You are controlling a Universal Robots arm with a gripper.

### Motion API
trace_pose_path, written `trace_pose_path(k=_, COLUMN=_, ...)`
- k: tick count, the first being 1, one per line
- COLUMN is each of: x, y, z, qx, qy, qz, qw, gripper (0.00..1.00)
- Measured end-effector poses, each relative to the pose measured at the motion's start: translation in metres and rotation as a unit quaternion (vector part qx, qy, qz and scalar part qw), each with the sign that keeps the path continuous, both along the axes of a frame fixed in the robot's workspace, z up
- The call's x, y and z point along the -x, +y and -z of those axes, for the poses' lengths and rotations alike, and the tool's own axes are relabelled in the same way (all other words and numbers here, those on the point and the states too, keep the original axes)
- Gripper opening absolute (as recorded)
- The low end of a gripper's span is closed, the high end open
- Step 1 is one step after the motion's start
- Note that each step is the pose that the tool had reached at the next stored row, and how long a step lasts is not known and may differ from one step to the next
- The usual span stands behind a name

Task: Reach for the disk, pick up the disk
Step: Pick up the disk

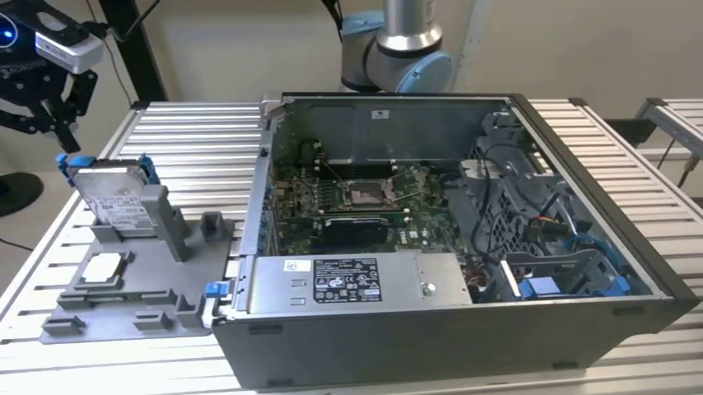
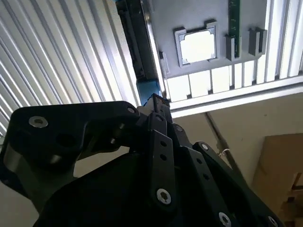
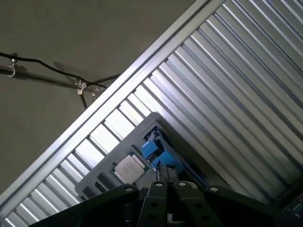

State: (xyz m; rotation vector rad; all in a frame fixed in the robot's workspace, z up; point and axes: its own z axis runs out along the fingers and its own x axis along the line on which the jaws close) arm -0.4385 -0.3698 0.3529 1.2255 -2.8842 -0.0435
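Reach nearly complete: the gripper hovers just above the disk, which stands upright in a grey holder on the bench. Fingers closed together, holding nothing — pickup not yet done.

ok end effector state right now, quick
end effector: closed, holding nothing, tips just above the blue bracket of the hard drive

An open computer case sits on the slatted table. A grey tray beside it holds a chip.
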Motion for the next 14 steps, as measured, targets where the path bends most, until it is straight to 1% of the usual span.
trace_pose_path(k=4, x=0.0, y=0.0, z=0.0, qx=0.0, qy=-0.0025, qz=-0.032, qw=0.9995, gripper=0.0)
trace_pose_path(k=8, x=0.0, y=-0.0001, z=0.0, qx=0.0, qy=-0.0031, qz=-0.058, qw=0.9983, gripper=0.0)
trace_pose_path(k=12, x=-0.0002, y=0.0, z=0.0007, qx=0.0, qy=-0.0032, qz=-0.086, qw=0.9963, gripper=0.0)
trace_pose_path(k=14, x=-0.0004, y=0.0, z=0.0013, qx=0.0, qy=-0.0032, qz=-0.101, qw=0.9949, gripper=0.0)
